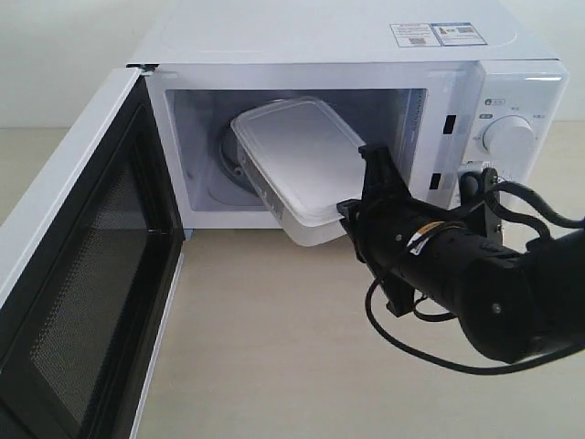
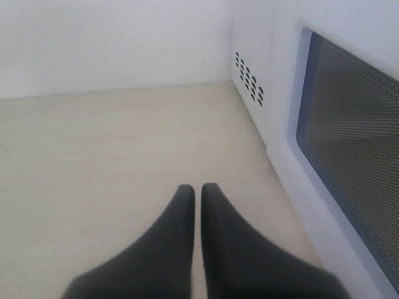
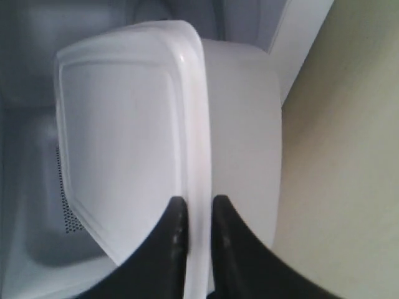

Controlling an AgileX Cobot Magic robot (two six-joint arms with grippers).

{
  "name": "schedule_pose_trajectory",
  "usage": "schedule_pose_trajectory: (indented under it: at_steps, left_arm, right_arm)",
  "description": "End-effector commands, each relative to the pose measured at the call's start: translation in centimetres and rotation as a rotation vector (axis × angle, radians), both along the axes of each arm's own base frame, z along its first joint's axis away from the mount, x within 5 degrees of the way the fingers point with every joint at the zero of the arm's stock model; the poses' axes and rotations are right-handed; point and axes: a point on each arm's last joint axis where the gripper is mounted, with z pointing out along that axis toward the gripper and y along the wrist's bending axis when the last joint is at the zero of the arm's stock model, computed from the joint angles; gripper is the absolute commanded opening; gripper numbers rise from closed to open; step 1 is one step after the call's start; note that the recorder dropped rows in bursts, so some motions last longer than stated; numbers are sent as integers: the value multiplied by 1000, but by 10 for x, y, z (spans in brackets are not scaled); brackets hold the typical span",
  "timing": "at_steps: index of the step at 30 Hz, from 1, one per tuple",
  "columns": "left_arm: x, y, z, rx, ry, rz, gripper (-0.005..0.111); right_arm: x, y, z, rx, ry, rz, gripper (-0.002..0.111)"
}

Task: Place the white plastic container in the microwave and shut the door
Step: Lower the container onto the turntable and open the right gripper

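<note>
The microwave [image 1: 302,37] is the largest thing in sight, a white box standing on a pale counter [image 1: 274,347] with a plain light wall behind it. Its door [image 1: 82,274] is swung wide open on the side away from the controls. The picture's edge cuts off the door's outer end and lower corner, so its handle cannot be seen.

The white plastic container [image 1: 306,165] is tilted and sits half in the microwave's opening. Its far end is inside the cavity and its near end juts out over the counter in front. It hides most of the turntable [image 1: 228,160] – only a grey arc shows behind it.

The right end effector [image 1: 356,183] is clamped on the container's near end. The right wrist view shows the two dark fingers pinching the lid's rim. The right arm covers the lower part of the microwave's control panel below the round knob [image 1: 509,137]. The print on the stickers [image 1: 436,34] on the microwave's top is too small to read.

The left end effector [image 2: 197,189] does not show in the exterior view. Its own camera finds it low over the counter on the outer side of the open door, near the microwave's vent holes [image 2: 248,78] – fingers together, nothing between them.
</note>
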Motion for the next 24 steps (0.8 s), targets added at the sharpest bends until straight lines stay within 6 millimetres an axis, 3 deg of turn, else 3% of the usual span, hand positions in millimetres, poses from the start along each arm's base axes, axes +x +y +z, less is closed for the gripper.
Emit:
schedule_pose_trajectory:
  at_steps: [1, 8, 14, 19, 24]
  left_arm:
    - [0, 0, -1, -5, 1, 1, 4]
    - [0, 0, -1, -5, 1, 1, 4]
    - [0, 0, -1, -5, 1, 1, 4]
    - [0, 0, -1, -5, 1, 1, 4]
    - [0, 0, -1, -5, 1, 1, 4]
  right_arm:
    - [16, 10, 2, 31, -24, -41, 0]
    - [40, 28, 4, 58, -52, -72, 0]
    - [58, 43, 18, 67, -117, -58, 0]
    - [62, 45, 20, 32, -109, -62, 1]
    - [62, 43, 17, -20, -99, -66, 11]
